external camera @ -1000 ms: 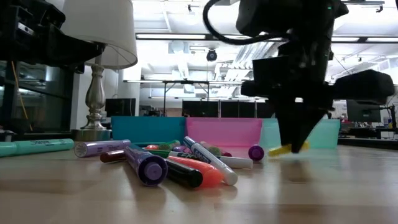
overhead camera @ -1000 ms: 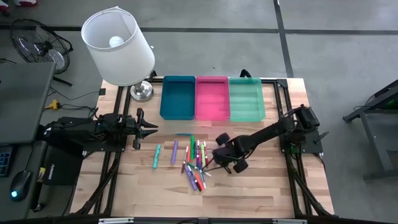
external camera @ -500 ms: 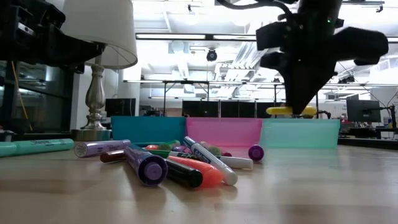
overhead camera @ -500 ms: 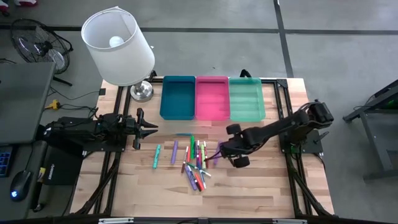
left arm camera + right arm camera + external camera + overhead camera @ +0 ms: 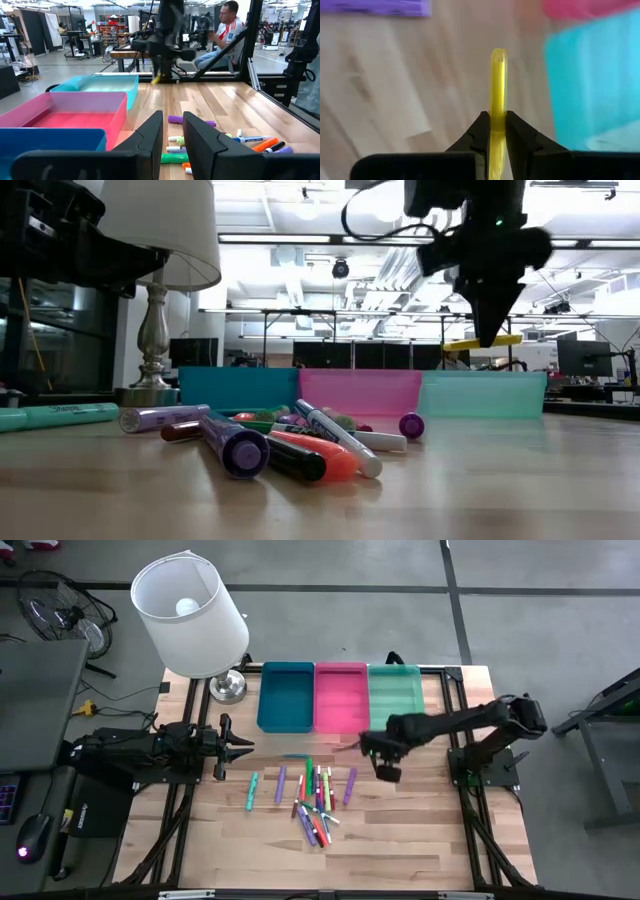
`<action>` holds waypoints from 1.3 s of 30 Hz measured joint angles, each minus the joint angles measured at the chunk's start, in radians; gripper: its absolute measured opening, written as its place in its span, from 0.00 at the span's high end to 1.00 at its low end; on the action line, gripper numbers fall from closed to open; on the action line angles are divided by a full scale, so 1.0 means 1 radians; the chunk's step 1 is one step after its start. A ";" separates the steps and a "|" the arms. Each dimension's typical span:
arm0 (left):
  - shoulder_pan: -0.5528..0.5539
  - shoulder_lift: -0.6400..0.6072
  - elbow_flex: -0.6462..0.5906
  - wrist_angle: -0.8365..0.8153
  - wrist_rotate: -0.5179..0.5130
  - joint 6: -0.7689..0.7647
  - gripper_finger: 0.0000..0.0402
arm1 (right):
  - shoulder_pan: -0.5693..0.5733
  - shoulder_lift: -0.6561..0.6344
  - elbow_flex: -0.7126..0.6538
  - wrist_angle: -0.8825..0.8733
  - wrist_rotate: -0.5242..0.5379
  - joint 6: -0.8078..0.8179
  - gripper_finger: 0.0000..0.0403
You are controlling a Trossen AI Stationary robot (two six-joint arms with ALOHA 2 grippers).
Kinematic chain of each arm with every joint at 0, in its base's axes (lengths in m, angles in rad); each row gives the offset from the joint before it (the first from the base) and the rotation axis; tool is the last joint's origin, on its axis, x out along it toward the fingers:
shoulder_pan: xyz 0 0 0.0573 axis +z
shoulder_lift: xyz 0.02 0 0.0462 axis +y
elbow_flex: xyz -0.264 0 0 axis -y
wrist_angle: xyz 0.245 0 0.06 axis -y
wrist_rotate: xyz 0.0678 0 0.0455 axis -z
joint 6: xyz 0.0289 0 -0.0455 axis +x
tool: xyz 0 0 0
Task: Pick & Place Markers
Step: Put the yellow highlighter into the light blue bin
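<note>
Table (image 5: 420,840) first, then the three trays along its back — blue tray (image 5: 286,696), pink tray (image 5: 341,697), green tray (image 5: 396,699). Left gripper (image 5: 240,751) waits at the left edge, fingers narrowly apart, holding nothing. Right gripper (image 5: 366,743) is up off the table just before the pink and green trays, pinching a yellow marker (image 5: 498,90). Other markers (image 5: 316,798) lie scattered mid-table.

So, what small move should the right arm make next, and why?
Probably carry the yellow marker a little farther, over one of the trays, then open. The right tool is shut on the marker and is raised above the table, near the front edge of the pink tray and the green tray, not yet clearly over either. Which tray is meant, I cannot tell.
</note>
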 joint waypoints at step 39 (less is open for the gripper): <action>0.000 0.000 0.000 0.000 0.000 0.000 0.82 | -0.444 0.171 0.001 0.134 0.121 -0.699 0.83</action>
